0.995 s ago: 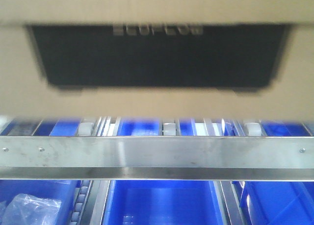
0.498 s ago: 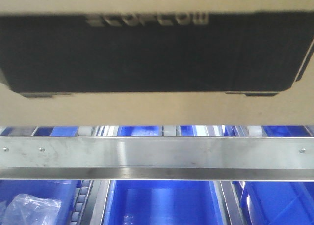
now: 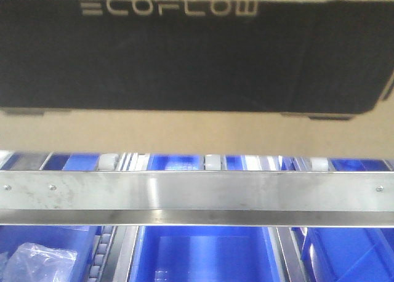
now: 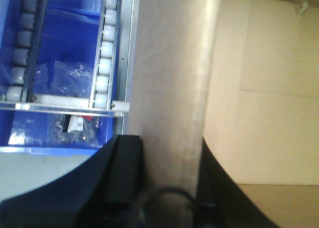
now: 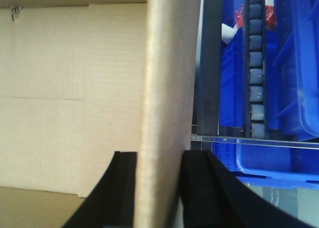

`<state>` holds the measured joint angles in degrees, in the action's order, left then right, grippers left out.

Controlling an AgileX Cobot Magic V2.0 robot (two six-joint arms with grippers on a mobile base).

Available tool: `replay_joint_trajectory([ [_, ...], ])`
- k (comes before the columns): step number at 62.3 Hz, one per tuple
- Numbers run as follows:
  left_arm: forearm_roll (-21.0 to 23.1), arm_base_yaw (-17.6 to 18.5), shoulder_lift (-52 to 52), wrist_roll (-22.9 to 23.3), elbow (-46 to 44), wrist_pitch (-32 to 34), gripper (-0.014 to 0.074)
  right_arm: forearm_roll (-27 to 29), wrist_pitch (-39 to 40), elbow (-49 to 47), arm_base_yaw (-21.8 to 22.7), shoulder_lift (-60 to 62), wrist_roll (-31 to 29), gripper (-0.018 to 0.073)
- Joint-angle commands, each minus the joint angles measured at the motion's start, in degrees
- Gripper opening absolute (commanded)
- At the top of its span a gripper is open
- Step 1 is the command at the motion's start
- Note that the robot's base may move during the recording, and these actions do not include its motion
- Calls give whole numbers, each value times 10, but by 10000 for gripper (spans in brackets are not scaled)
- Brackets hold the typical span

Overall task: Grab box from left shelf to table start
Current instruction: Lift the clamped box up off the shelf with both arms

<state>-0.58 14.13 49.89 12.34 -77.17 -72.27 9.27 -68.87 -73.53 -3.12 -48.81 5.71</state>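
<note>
While above the shelf point(image 3: 197, 193), box point(image 3: 197, 60) between fingers point(image 4: 127, 173).

We see the box point(image 3: 197, 131) closer in front view vs 1 s ago: its black panel point(image 3: 184, 60) now spans the whole width, and the ECOFLOW letters point(image 3: 169, 9) are sharp, no more blurred.

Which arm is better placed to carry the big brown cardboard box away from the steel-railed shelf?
Neither alone: the left claw and the right claw each clamp one wall of the brown cardboard box, above the steel shelf rail. Probably both must move together.
</note>
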Motion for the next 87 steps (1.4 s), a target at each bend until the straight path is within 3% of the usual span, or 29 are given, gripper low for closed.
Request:
replay_joint_trajectory([
  [1,12,-1,-26,17,-6,17,-20,-29,49,-15,3,5,-7,54],
  [34,13,-1,-28,15,-2,64,-20,-29,54,-15,3,5,-7,54],
  [87,13,-1,-25,15,-2,62,-20,-29,54,-15,3,5,-7,54],
])
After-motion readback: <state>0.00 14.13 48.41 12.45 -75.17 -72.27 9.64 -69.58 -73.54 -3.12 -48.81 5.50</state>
